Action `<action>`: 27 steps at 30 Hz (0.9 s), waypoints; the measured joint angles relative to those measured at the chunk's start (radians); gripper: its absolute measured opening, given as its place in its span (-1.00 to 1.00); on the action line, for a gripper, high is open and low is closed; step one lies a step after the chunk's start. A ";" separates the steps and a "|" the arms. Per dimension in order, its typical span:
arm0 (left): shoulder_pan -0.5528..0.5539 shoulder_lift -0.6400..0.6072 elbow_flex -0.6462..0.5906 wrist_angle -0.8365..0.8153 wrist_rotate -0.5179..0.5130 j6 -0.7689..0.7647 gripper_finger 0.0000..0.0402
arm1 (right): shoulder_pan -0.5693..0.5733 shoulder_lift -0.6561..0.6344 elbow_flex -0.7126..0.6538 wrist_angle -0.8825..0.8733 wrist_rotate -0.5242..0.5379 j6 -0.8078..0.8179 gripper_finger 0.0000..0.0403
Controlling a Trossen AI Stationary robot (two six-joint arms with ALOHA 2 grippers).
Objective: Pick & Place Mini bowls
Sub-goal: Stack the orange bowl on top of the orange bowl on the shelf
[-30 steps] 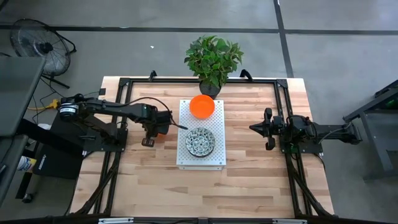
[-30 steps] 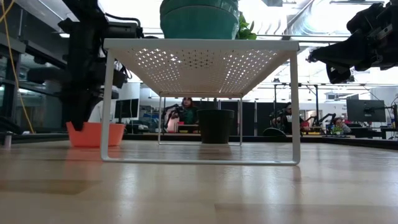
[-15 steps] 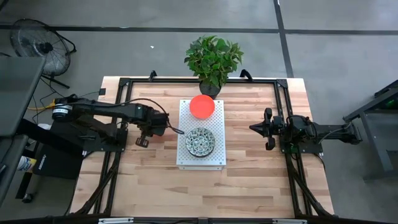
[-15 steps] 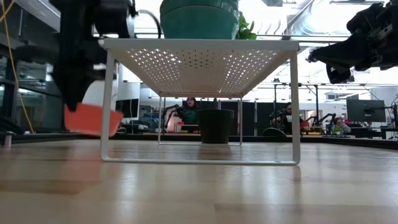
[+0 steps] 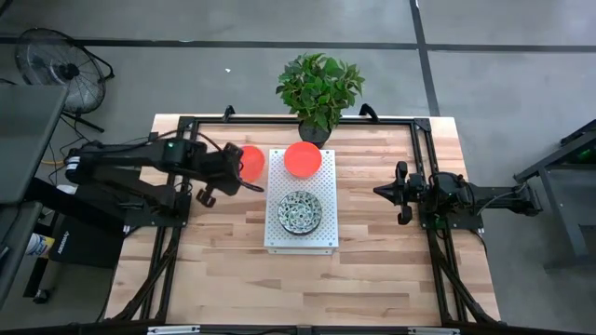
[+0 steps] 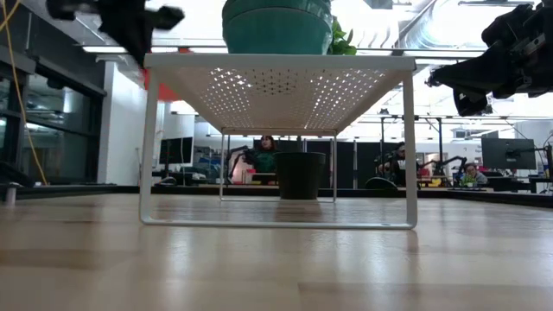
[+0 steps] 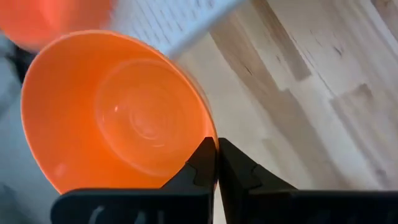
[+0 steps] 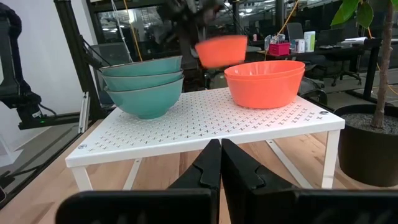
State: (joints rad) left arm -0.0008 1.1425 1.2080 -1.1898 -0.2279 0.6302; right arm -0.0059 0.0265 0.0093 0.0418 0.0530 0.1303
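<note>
My left gripper (image 5: 239, 174) is shut on a plain orange mini bowl (image 5: 250, 162), held in the air just left of the white perforated rack (image 5: 321, 228). On the rack's far end sits a stack of orange bowls (image 5: 303, 159). Nearer on it sits a stack of patterned bowls (image 5: 300, 211), teal on the outside (image 8: 144, 87). The right wrist view shows the held bowl (image 8: 221, 50) blurred above the rack, behind the orange stack (image 8: 264, 81). My right gripper (image 5: 379, 192) waits shut, right of the rack. My left gripper pinches the orange bowl's rim (image 7: 209, 138), one finger (image 7: 200, 165) inside the bowl and one outside. It comes slanting down from the table's left side. The bowl is lifted clear of the table, higher than the rack top, mouth upward.
A potted plant (image 5: 318, 86) stands at the table's far edge behind the rack, its dark pot (image 6: 300, 175) showing under the rack in the low view. Bare wood lies near the front edge (image 5: 307, 288). People sit at desks in the room beyond.
My left gripper has lifted the orange bowl off the table left of the rack. It has carried the bowl up above the rack top and toward the far edge, closer to the orange stack. The bowl sat on the table a second ago and now hangs clear.
</note>
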 joint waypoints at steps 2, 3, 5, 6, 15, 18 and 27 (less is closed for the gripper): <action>0.000 -0.001 0.044 0.007 0.000 0.082 -1.00 | 0.000 0.000 0.000 0.000 0.000 0.000 -1.00; 0.000 -0.001 0.065 0.010 0.000 0.123 -1.00 | 0.000 0.000 0.000 0.000 0.000 0.000 -1.00; 0.000 0.000 0.107 0.020 -0.001 0.208 -1.00 | 0.000 0.000 0.000 0.000 0.000 0.000 -1.00; 0.000 0.000 0.125 0.023 -0.002 0.253 -1.00 | 0.000 0.000 0.000 0.000 0.000 0.000 -1.00; 0.001 0.066 0.235 0.072 0.115 0.712 -1.00 | 0.000 0.000 0.000 0.000 0.000 0.000 -1.00; 0.001 0.106 0.262 0.064 0.115 0.790 -1.00 | 0.000 0.000 0.000 0.000 0.000 0.000 -1.00; 0.153 0.276 0.419 0.009 0.179 0.888 -1.00 | 0.000 0.000 0.000 0.000 0.000 0.000 -1.00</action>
State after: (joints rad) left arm 0.1523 1.4182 1.6273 -1.1805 -0.0485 1.5180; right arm -0.0059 0.0269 0.0093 0.0414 0.0530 0.1303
